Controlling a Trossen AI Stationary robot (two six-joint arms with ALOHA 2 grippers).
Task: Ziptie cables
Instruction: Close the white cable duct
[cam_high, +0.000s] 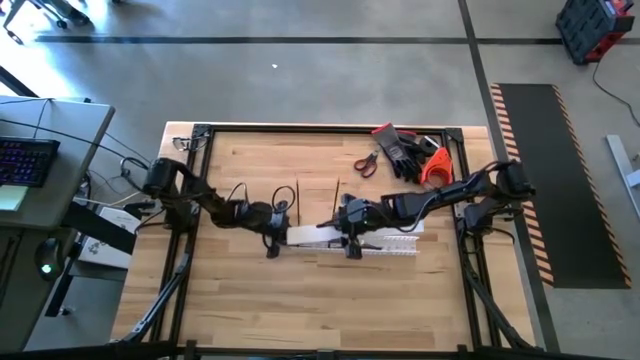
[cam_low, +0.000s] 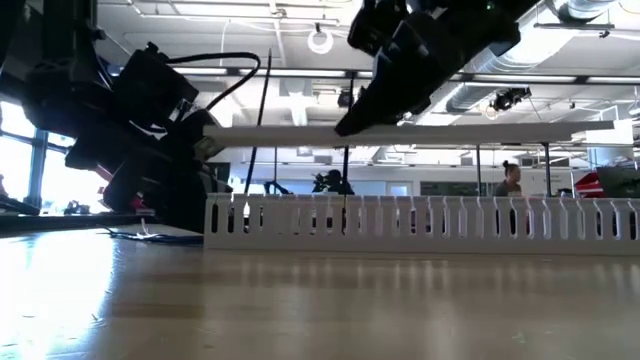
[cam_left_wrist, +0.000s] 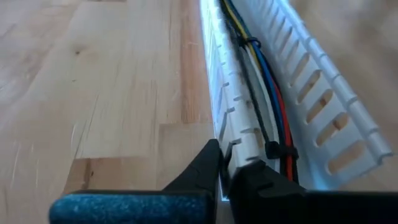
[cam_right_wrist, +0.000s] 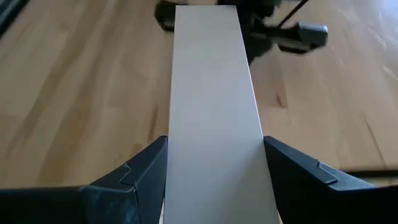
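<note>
The cables (cam_left_wrist: 267, 106), dark, blue, red and yellow, lie along the inside of a white slotted channel (cam_left_wrist: 323, 106) that rests on the table (cam_high: 395, 243). A black tie (cam_left_wrist: 280, 151) rings them near the channel's left end. My left gripper (cam_left_wrist: 227, 180) is shut on that end of the channel (cam_high: 272, 238). My right gripper (cam_right_wrist: 214, 168) is shut on a flat white strip (cam_right_wrist: 211, 93). The strip hangs level above the channel (cam_low: 430, 133), and it is seen from above in the high view (cam_high: 305, 235). My left gripper pinches one side wall of the channel (cam_left_wrist: 225, 163) at its left end, one finger outside the wall and one inside the channel. The fingers come slanting down from the table's left, along the channel. The channel stays flat on the table. My right gripper holds the white strip by its two long edges (cam_right_wrist: 171, 155), the flat face between the two fingers. The fingers come from the table's right, slanting down, and lie along the strip. The strip is lifted clear and level over the channel.
At the table's far right lie red-handled scissors (cam_high: 366, 162), black gloves (cam_high: 405, 148) and an orange tool (cam_high: 435, 165). Two thin dark sticks (cam_high: 297, 195) stand behind the grippers. A person (cam_low: 510, 178) stands in the room beyond. Bare wood lies toward the near edge (cam_high: 320, 300).
</note>
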